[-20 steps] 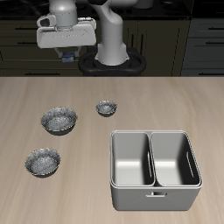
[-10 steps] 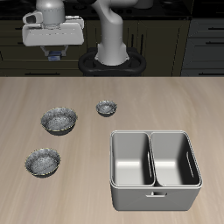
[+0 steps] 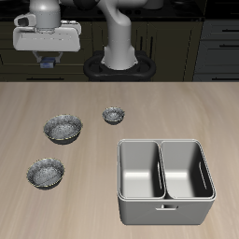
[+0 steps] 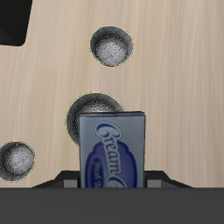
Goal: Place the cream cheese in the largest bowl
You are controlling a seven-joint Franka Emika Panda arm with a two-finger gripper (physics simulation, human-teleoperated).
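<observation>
Cream cheese (image 4: pixel 111 149) sits clamped in the tool (image 3: pixel 49 63), high above the bench (image 3: pixel 187 103) at the upper left of the exterior frame; in the wrist view the dark-blue box with its pale label fills the space between the fingers and hides part of a speckled bowl beneath it. On the bench, three speckled bowls lie in the left half of the exterior frame. The largest bowl (image 3: pixel 63 128) is left of centre, with the small bowl (image 3: pixel 113 115) near it toward the middle of the frame and slightly higher. The third bowl (image 3: pixel 45 172) lies lower in the frame, below the largest one and well apart from it. A grey two-compartment metal bin (image 3: pixel 166 179) occupies the lower right of the frame, apart from all the bowls.
</observation>
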